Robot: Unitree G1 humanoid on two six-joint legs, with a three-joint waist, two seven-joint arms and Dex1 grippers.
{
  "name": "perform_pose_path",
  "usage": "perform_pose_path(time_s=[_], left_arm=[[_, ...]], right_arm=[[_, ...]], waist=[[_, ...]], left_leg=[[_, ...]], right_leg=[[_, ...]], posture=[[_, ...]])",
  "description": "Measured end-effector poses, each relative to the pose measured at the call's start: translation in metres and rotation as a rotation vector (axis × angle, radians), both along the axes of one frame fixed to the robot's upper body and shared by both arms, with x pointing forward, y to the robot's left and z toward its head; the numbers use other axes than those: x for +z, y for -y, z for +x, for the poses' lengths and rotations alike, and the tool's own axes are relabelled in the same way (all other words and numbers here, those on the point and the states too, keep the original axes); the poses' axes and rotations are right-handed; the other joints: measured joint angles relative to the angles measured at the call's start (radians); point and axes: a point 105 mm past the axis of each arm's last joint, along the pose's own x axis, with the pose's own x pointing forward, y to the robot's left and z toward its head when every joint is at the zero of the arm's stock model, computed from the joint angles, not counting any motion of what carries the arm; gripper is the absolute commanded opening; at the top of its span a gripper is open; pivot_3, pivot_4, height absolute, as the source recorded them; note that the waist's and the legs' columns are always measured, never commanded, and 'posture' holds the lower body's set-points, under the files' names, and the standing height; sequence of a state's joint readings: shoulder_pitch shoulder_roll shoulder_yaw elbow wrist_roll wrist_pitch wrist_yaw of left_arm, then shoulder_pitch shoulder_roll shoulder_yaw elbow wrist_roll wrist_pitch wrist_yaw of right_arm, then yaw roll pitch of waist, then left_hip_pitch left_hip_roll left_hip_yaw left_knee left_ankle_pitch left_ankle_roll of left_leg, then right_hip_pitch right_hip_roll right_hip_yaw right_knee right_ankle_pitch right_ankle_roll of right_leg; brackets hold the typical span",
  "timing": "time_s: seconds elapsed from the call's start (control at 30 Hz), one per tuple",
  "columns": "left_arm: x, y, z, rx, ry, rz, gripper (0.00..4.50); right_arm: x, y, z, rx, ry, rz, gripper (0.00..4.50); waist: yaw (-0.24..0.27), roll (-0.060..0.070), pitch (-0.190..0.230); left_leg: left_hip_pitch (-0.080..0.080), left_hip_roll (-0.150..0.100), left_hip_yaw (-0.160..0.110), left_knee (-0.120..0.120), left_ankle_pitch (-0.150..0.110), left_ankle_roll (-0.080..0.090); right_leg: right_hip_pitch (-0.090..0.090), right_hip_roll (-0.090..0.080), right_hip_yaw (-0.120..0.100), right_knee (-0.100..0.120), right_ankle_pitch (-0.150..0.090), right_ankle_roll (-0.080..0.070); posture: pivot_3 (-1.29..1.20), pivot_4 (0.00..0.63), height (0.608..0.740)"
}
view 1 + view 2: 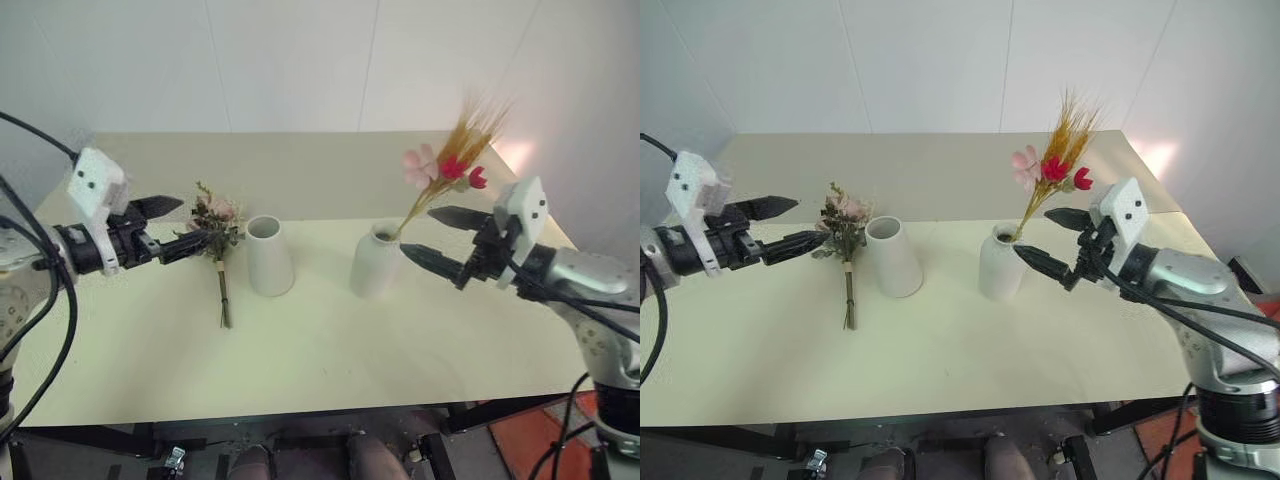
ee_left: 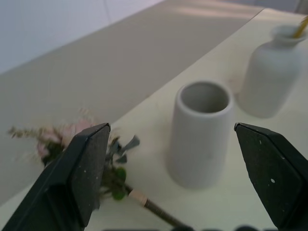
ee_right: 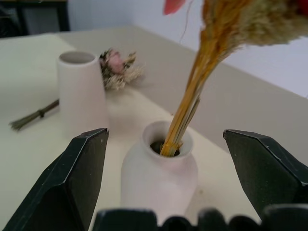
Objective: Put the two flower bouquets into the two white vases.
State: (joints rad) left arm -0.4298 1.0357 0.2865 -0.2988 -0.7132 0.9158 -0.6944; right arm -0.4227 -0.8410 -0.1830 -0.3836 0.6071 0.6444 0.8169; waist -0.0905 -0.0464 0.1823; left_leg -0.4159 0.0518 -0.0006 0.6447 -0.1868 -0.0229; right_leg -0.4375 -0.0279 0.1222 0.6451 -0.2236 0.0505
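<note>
The slim bunch of yellow wheat stalks and pink-red blossoms (image 1: 455, 160) stands in the rounder narrow-necked white vase (image 1: 376, 262), leaning to the right. My right gripper (image 1: 436, 238) hangs open just right of that vase, empty. The bushy bouquet of pale pink roses and dried greenery (image 1: 216, 232) lies flat on the table, stems toward the front. The tall tapered white vase (image 1: 268, 255) stands empty just right of it. My left gripper (image 1: 176, 226) is open at the left of the rose bouquet's head, above the table, holding nothing.
The cream table (image 1: 300, 350) has free surface in front of the vases. A darker beige strip (image 1: 300, 165) runs to the white wall behind. The table's front edge lies close to me.
</note>
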Motion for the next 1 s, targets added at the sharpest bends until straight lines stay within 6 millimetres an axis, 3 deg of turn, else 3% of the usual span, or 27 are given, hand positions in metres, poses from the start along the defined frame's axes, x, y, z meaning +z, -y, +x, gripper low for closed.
perform_pose_path(time_s=[0.1,0.27,0.53,0.67,0.87,1.0], left_arm=[[-0.014,0.000,0.009,0.074,-0.092,0.046,4.50],[-0.032,-0.001,0.033,0.212,-0.221,0.095,4.50],[-0.100,0.000,0.075,0.378,-0.395,0.180,4.50],[-0.110,0.005,0.092,0.406,-0.378,0.195,3.63],[-0.113,0.006,0.104,0.418,-0.339,0.194,1.68],[-0.109,-0.005,0.103,0.462,-0.330,0.177,0.42]], right_arm=[[0.000,0.004,-0.009,0.068,-0.035,-0.085,4.47],[0.006,0.003,-0.020,0.184,-0.068,-0.055,4.47],[0.014,0.007,-0.025,0.180,-0.037,-0.049,4.47],[0.014,0.006,-0.033,0.193,-0.030,-0.044,4.50],[0.014,0.009,-0.042,0.189,-0.022,-0.033,4.50],[0.014,0.010,-0.045,0.181,-0.013,-0.036,4.50]], waist=[[0.005,0.000,0.000],[0.014,0.000,0.000],[0.029,-0.001,0.000],[0.036,-0.001,0.000],[0.038,-0.001,0.000],[0.037,-0.001,0.000]], left_leg=[[0.000,0.000,0.000,0.000,0.000,0.000],[0.001,-0.001,0.000,0.000,0.000,0.000],[-0.001,-0.001,0.000,0.000,0.000,0.000],[-0.001,-0.001,0.000,0.001,0.000,0.000],[0.000,-0.001,0.000,0.001,0.000,0.000],[0.000,-0.001,0.000,0.001,0.000,0.000]], right_leg=[[0.000,0.000,0.000,0.000,0.000,0.000],[0.000,0.000,0.000,0.000,0.000,0.000],[-0.001,0.000,0.000,0.000,0.000,0.000],[0.000,0.000,0.000,0.001,0.000,0.000],[0.000,0.000,0.001,0.001,0.000,0.000],[0.000,0.000,0.001,0.001,0.000,0.000]], posture=[[0.00,0.150,0.740],[0.00,0.150,0.740],[0.00,0.150,0.740],[0.00,0.150,0.740],[0.00,0.150,0.740],[0.00,0.150,0.740]])
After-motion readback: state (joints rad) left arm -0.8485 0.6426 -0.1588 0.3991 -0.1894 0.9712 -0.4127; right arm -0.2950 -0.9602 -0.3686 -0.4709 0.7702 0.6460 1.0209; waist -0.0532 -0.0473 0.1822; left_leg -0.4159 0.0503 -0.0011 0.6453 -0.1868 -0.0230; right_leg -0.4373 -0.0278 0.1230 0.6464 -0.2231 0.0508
